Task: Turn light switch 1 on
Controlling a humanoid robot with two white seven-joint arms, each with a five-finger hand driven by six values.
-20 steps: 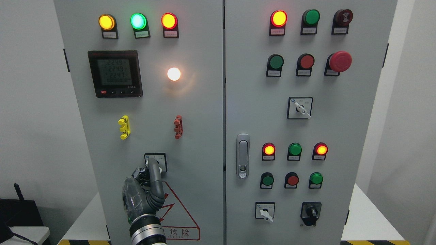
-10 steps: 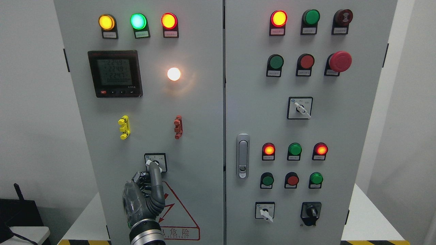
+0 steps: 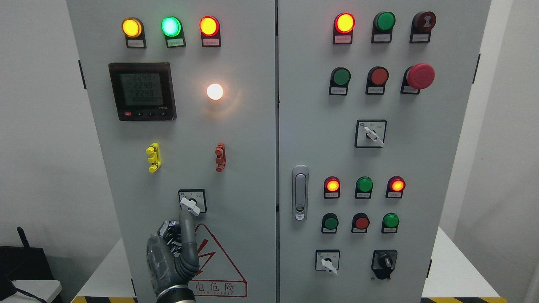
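Note:
Light switch 1 [image 3: 192, 201] is a small rotary selector in a black frame, low on the cabinet's left door. Its white knob [image 3: 189, 205] lies tilted, one end toward the upper left and the other toward the lower right. Higher on the same door a round white lamp [image 3: 214, 91] glows. My left hand [image 3: 174, 248] comes up from the bottom edge just under the switch. Its index finger [image 3: 185, 229] points straight up, the tip just below the knob, and the other fingers are curled. It holds nothing. The right hand does not show.
The left door also has a digital meter [image 3: 142, 91], three lit pilot lamps along the top, a yellow clip [image 3: 153, 157], a red clip [image 3: 220, 157] and a warning triangle [image 3: 217, 261]. The right door carries a handle [image 3: 300, 192], buttons, selectors and a red mushroom button [image 3: 420, 76].
My left hand has sunk down the door and its index finger has come off the switch. The white knob, hidden behind the finger before, now shows in full.

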